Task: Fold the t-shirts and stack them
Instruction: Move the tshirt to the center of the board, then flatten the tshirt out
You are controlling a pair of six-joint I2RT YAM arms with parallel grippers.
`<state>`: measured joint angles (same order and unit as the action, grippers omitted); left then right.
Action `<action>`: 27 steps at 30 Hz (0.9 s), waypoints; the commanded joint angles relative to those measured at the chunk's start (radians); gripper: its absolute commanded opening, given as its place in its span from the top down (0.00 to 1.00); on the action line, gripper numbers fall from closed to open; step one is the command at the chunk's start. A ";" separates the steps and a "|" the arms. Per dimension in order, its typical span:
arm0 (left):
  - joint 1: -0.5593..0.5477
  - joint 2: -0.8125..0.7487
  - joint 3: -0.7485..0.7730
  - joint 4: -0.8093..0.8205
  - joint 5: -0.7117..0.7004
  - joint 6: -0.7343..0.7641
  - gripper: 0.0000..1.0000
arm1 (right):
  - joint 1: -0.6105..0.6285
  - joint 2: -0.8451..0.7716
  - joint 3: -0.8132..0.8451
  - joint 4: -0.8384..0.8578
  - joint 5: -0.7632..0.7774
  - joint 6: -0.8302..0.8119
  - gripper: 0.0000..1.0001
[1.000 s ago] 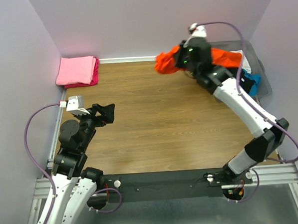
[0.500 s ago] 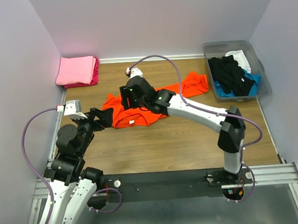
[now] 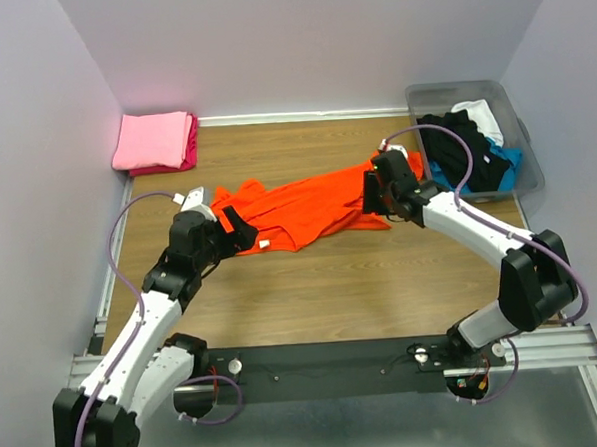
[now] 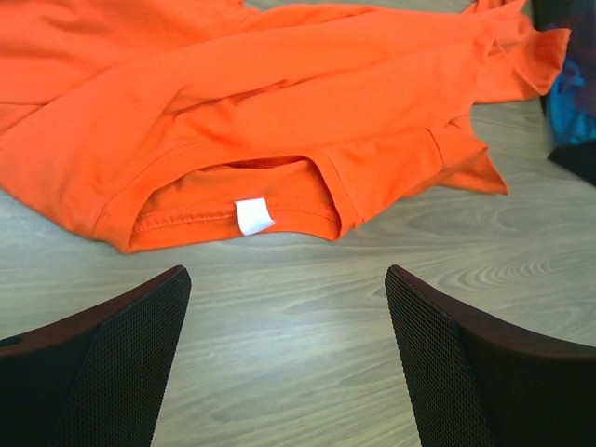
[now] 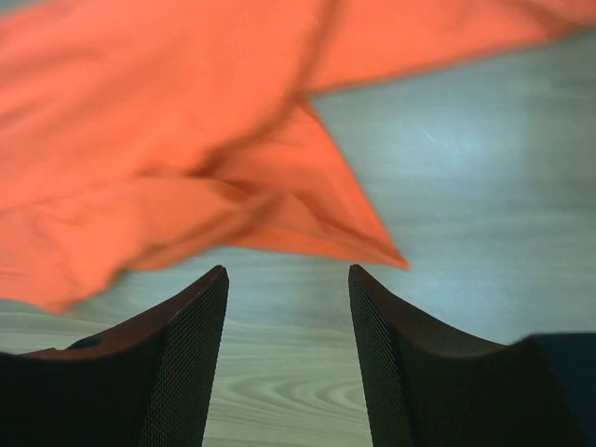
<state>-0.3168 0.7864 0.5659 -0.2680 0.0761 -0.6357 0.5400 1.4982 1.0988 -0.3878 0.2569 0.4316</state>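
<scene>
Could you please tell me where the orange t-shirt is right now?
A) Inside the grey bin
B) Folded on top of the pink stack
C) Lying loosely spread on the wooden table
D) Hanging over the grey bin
C: the orange t-shirt lies unfolded on the bare wooden table, apart from the pink stack and outside the bin.

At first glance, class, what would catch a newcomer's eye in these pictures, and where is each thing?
A bright orange t-shirt lies rumpled across the middle of the table, the left hand and right hand open at its two ends. A folded pink stack sits in the far left corner; a grey bin of dark clothes stands far right.
</scene>
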 commanded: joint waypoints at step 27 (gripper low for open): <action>0.093 0.974 0.360 0.271 -0.044 0.067 0.33 | -0.131 0.232 -0.096 0.082 -0.510 -0.177 0.99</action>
<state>-0.2413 1.6787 0.8635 0.0113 0.0181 -0.6258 0.3759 1.7271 1.0359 -0.3260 -0.1219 0.2512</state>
